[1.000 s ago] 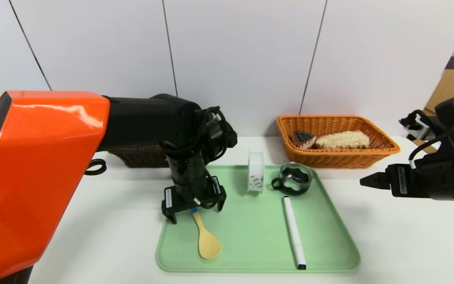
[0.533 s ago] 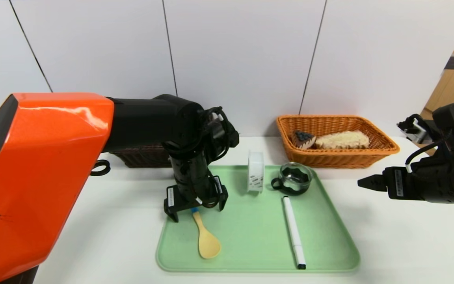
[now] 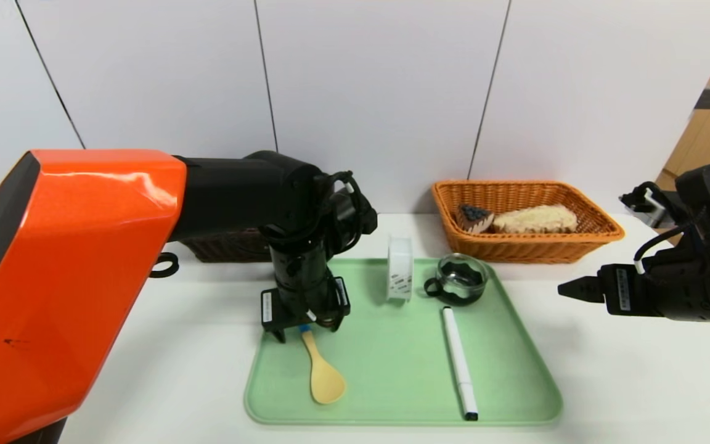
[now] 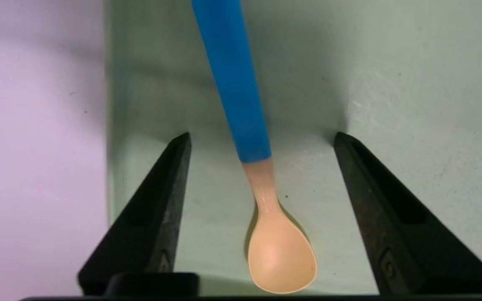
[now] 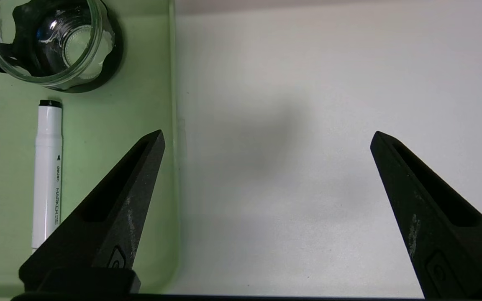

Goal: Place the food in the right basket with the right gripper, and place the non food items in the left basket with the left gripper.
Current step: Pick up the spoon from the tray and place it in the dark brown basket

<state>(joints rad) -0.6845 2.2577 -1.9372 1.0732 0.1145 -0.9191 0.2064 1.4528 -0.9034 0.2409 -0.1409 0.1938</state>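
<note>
A wooden spoon (image 3: 323,371) with a blue handle lies on the green tray (image 3: 392,394) at its left side. My left gripper (image 3: 306,330) is open and straddles the blue handle (image 4: 234,83), fingertips down at the tray; the fingers (image 4: 157,200) do not touch the spoon (image 4: 280,255). A white tape roll (image 3: 400,269), a glass cup (image 3: 461,279) and a white marker (image 3: 460,364) also sit on the tray. My right gripper (image 3: 571,288) hovers open and empty over the table right of the tray; its view shows the marker (image 5: 48,167) and the cup (image 5: 48,39).
An orange basket (image 3: 524,243) at the back right holds a bread piece (image 3: 537,217) and a dark cake slice (image 3: 474,216). A dark brown basket (image 3: 225,245) sits at the back left, mostly hidden behind my left arm. A black ring (image 3: 164,265) sticks out from my left arm.
My left gripper has lowered onto the tray around the spoon's handle and its fingers have narrowed. My right gripper has dipped slightly.
</note>
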